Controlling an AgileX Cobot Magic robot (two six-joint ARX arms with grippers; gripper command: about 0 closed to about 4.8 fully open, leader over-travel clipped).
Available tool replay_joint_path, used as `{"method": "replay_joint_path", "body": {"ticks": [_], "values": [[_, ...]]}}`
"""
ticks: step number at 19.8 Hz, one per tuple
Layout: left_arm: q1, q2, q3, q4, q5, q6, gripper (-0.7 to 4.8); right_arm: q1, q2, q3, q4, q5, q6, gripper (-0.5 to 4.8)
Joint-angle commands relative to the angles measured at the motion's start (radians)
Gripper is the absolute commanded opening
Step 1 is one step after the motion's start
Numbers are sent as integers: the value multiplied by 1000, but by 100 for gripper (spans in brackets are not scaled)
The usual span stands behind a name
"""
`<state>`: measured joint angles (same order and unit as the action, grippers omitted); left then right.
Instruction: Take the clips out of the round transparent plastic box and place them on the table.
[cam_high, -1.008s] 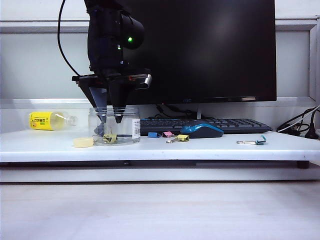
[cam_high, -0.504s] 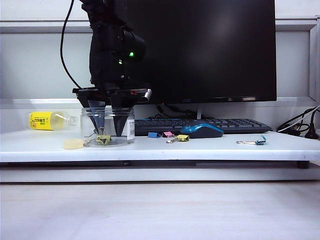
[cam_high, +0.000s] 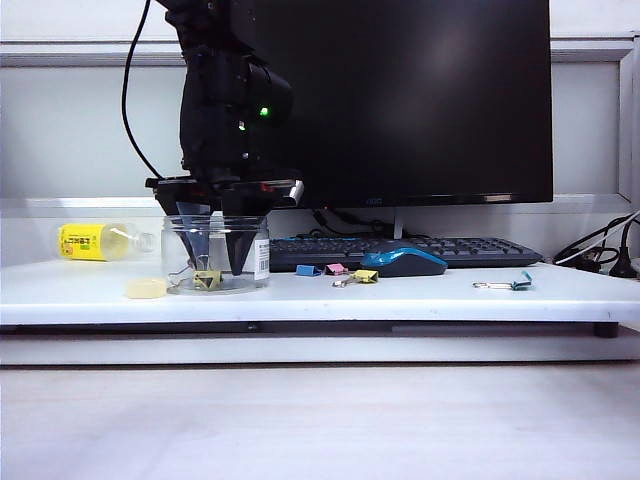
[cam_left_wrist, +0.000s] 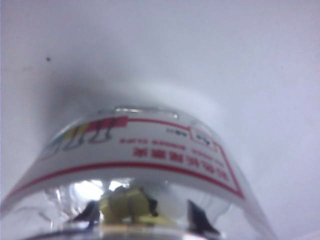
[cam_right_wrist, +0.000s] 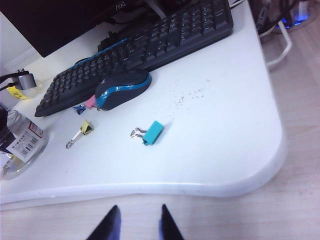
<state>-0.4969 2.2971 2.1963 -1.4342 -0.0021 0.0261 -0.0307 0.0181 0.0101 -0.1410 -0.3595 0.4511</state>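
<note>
Reaching straight down into the round transparent plastic box (cam_high: 215, 255) on the table (cam_high: 420, 295), your left gripper (cam_high: 213, 262) has its 2 fingers apart — a yellow clip (cam_left_wrist: 126, 204) lies between the tips on the box floor, its long axis unclear. 3 more clips (cam_high: 337, 272) already lie by the mouse (cam_high: 403, 261). Your right gripper (cam_right_wrist: 136, 224) hovers off the table's front edge — fingers parted, empty, well apart from the box.

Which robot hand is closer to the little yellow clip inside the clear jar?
Left. The left gripper reaches down inside the jar, its fingertips either side of the yellow clip. The right gripper hangs off the table's front edge.
</note>
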Motion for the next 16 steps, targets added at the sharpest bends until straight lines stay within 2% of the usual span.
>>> {"method": "replay_joint_path", "body": {"ticks": [1,8,10,11,16], "values": [[1,31,-11,-5,-6,4,191,0,0,2,7,3,-6,107],[1,38,-11,-3,-33,7,172,0,0,2,7,3,-6,107],[1,38,-11,0,-50,8,112,0,0,2,7,3,-6,107],[1,38,-11,1,-50,8,106,0,0,2,7,3,-6,107],[1,38,-11,20,-50,11,105,1,0,2,7,3,-6,107]]}}
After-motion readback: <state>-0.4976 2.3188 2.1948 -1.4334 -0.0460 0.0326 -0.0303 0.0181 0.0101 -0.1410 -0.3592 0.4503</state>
